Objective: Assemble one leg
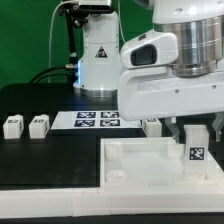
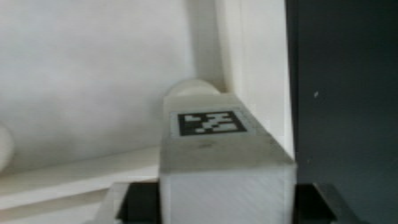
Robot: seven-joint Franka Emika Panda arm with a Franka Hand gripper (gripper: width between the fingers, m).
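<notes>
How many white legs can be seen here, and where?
4. Far-left leg and neighbour leg on the black table; third leg partly hidden behind the arm; tagged leg at the gripper, by the white tray. Others may be hidden.

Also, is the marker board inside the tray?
No, the marker board lies on the black table, beyond the tray.
</notes>
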